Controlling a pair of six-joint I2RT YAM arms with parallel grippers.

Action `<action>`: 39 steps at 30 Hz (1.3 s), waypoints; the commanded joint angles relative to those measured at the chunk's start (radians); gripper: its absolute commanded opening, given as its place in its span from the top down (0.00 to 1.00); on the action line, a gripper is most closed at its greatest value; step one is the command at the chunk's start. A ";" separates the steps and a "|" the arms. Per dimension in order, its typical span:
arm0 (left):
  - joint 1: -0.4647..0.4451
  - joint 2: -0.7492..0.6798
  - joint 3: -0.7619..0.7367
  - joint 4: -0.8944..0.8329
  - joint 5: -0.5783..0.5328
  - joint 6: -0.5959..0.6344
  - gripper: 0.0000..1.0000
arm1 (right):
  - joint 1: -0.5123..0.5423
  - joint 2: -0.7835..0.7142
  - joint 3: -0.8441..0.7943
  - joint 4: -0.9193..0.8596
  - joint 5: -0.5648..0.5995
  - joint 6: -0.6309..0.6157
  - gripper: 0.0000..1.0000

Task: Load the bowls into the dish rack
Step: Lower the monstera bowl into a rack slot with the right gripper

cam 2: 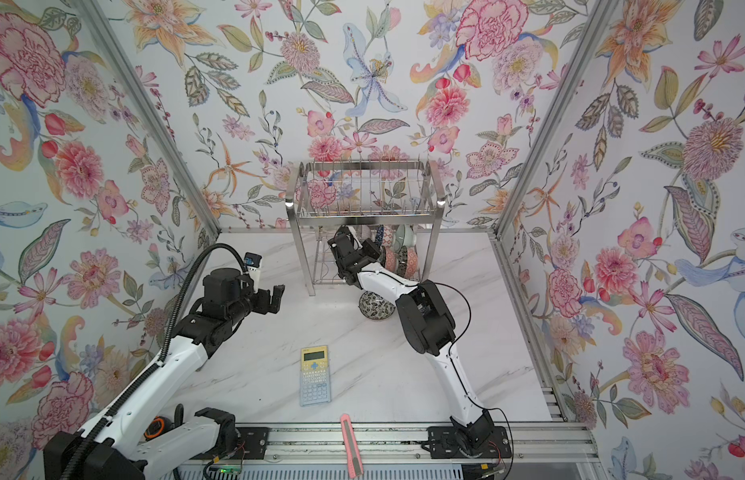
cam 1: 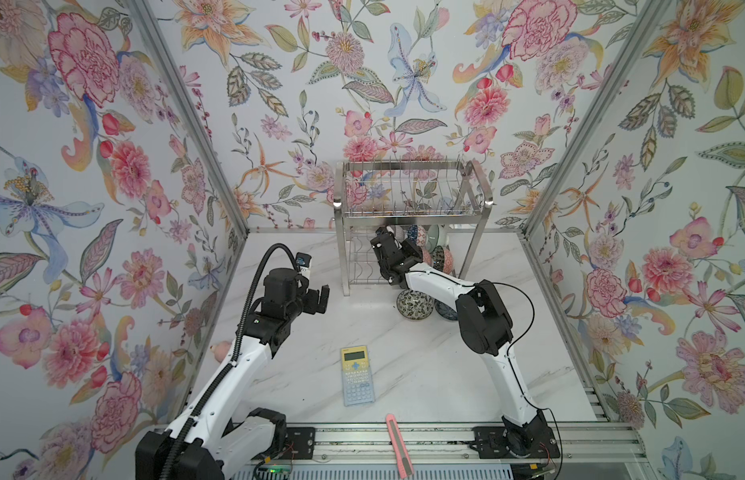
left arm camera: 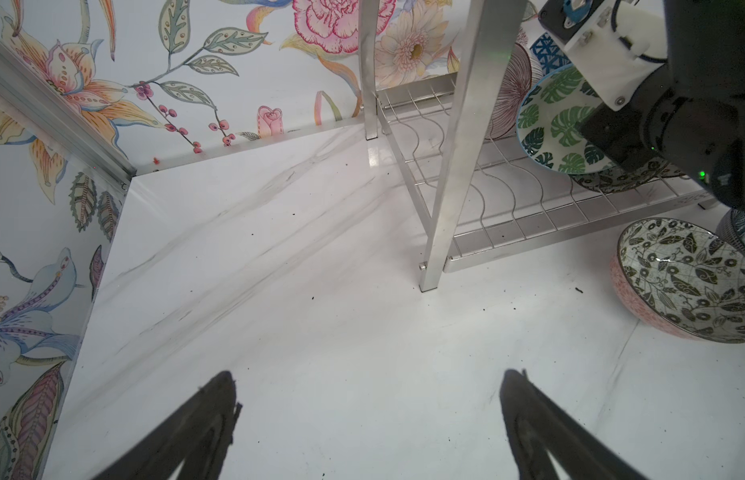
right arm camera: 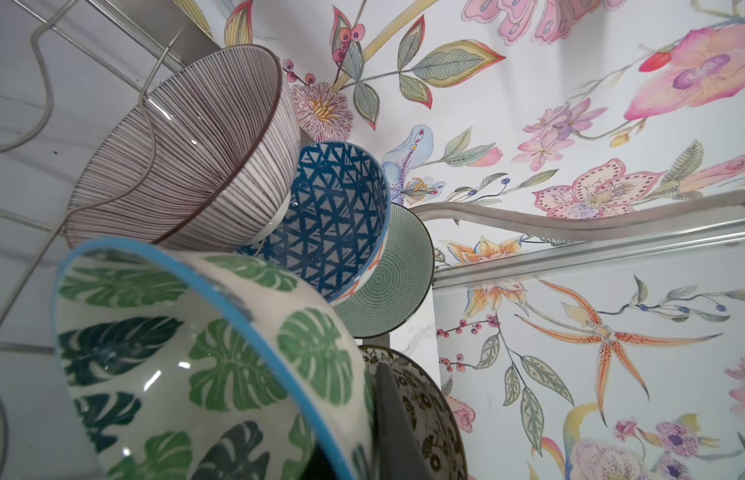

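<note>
My right pincer (right arm camera: 381,399) is clamped on the blue-rimmed green-leaf ceramic bowl (right arm camera: 221,365) inside the steel wire dish rack (cam 1: 408,208); I judge it may knock the blue-triangle ceramic bowl (right arm camera: 337,216) beside it; left pincer (left arm camera: 368,374) apart

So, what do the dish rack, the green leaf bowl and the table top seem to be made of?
The dish rack looks like stainless steel: silver brushed legs, thin shiny wires. The green leaf bowl seems glazed ceramic: glossy, with bright light spots on the pattern. The table top looks like white marble with grey veins, smooth, though it may be printed laminate.
</note>
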 commanded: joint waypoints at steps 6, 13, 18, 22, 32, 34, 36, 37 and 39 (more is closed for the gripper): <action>0.013 -0.021 -0.014 0.008 0.016 0.014 0.01 | 0.012 0.027 0.034 0.045 0.034 -0.004 1.00; 0.013 -0.026 -0.016 0.008 0.015 0.013 0.01 | 0.021 0.029 0.011 0.027 0.004 0.029 0.94; 0.012 -0.027 -0.017 0.008 0.015 0.013 0.01 | 0.029 0.019 -0.001 0.007 -0.028 0.065 0.86; 0.013 -0.028 -0.017 0.006 0.017 0.013 0.01 | 0.030 0.012 -0.003 -0.021 -0.050 0.095 0.80; 0.014 -0.026 -0.017 0.007 0.019 0.013 0.01 | 0.029 -0.029 -0.040 -0.054 -0.105 0.153 0.69; 0.014 -0.025 -0.017 0.008 0.021 0.013 0.01 | 0.029 -0.038 -0.049 -0.056 -0.120 0.161 0.64; 0.014 -0.022 -0.016 0.008 0.020 0.013 0.00 | 0.028 -0.046 -0.053 -0.063 -0.136 0.170 0.57; 0.014 -0.021 -0.017 0.008 0.021 0.013 0.01 | 0.029 -0.050 -0.055 -0.067 -0.143 0.172 0.54; 0.014 -0.020 -0.017 0.009 0.020 0.013 0.01 | 0.030 -0.063 -0.056 -0.081 -0.165 0.180 0.44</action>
